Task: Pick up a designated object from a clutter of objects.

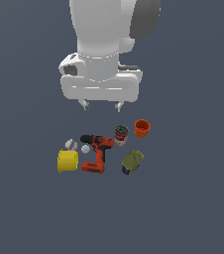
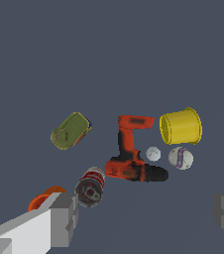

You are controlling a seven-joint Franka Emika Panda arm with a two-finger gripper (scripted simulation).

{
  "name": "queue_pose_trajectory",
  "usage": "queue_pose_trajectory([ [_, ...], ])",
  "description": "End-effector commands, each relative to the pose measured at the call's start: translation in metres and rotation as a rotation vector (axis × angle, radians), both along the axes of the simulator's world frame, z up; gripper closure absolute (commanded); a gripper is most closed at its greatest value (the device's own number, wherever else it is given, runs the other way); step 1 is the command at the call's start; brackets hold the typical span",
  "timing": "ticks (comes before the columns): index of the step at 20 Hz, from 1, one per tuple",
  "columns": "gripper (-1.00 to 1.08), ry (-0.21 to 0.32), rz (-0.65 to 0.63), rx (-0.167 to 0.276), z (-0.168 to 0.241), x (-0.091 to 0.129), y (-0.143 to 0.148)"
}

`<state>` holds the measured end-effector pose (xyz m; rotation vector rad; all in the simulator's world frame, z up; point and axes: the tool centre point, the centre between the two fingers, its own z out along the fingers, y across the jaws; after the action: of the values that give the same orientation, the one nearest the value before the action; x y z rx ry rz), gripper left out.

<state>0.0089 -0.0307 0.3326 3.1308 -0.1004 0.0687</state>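
Note:
The tin (image 1: pixel 133 162) has an olive-green top, dark blue sides and yellow trim; it lies at the exterior view's right end of the clutter and shows in the wrist view (image 2: pixel 71 130) too. My gripper (image 1: pixel 102 105) hangs open and empty above the group, behind the red-labelled can (image 1: pixel 121 135). In the wrist view the gripper (image 2: pixel 146 214) has its two fingers wide apart, one finger (image 2: pixel 64 217) near the can (image 2: pixel 90 186). Nothing is between the fingers.
A red-black drill (image 1: pixel 96 151) lies in the middle, also seen in the wrist view (image 2: pixel 131 154). A yellow cylinder (image 1: pixel 68 161) lies at the exterior view's left. An orange cup (image 1: pixel 142 128) stands beside the can. Two small whitish balls (image 1: pixel 71 145) (image 1: pixel 85 148) lie near the drill.

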Motion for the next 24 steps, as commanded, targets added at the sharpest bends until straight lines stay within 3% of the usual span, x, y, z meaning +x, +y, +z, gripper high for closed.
queue_pose_trajectory([
  [1, -0.92, 0.0, 0.0, 0.0, 0.0, 0.0, 0.0],
  [10, -0.92, 0.006, -0.017, 0.029, 0.003, -0.003, 0.016],
  [24, -0.92, 0.01, -0.086, 0.031, -0.015, 0.007, 0.024],
])
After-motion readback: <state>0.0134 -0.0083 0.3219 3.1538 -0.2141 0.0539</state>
